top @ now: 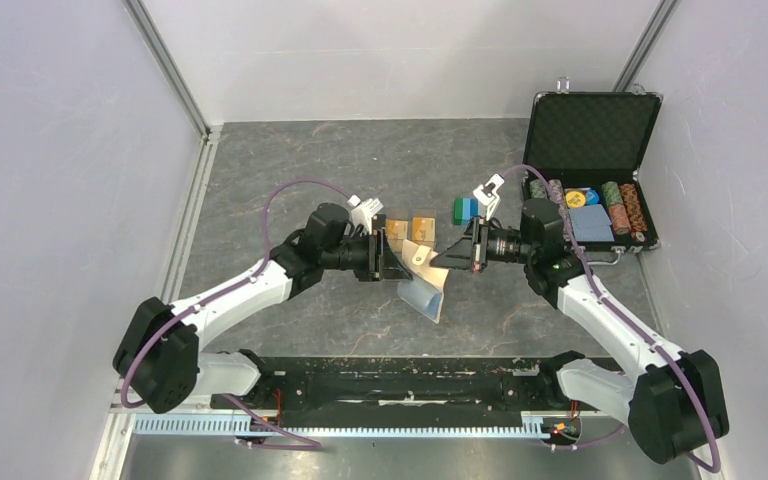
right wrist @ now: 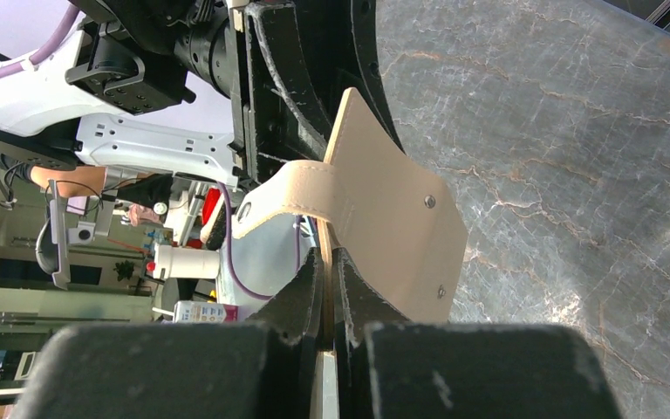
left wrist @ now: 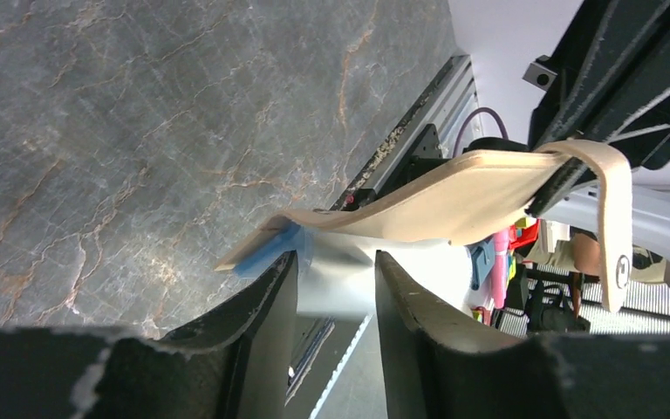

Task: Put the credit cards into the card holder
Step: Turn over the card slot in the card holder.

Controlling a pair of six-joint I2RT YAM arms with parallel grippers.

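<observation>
Hanging off the table at its middle, the holder (top: 428,295) is pinched by the right claw (right wrist: 327,258), its jaws narrow on one flap. The left claw (left wrist: 336,266) stands with jaws apart at the blue-lined edge. Gold cards (top: 422,227) lie on the table just beyond, on the far side.

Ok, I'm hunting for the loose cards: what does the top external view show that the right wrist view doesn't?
Only the top view shows both orange-gold cards lying on the table, plus the green-and-blue block and the open chip case. Only the right wrist view shows the right pincer shut on the edge of the card holder, with its snap tab up close. Both show the card holder between the two arms.
</observation>
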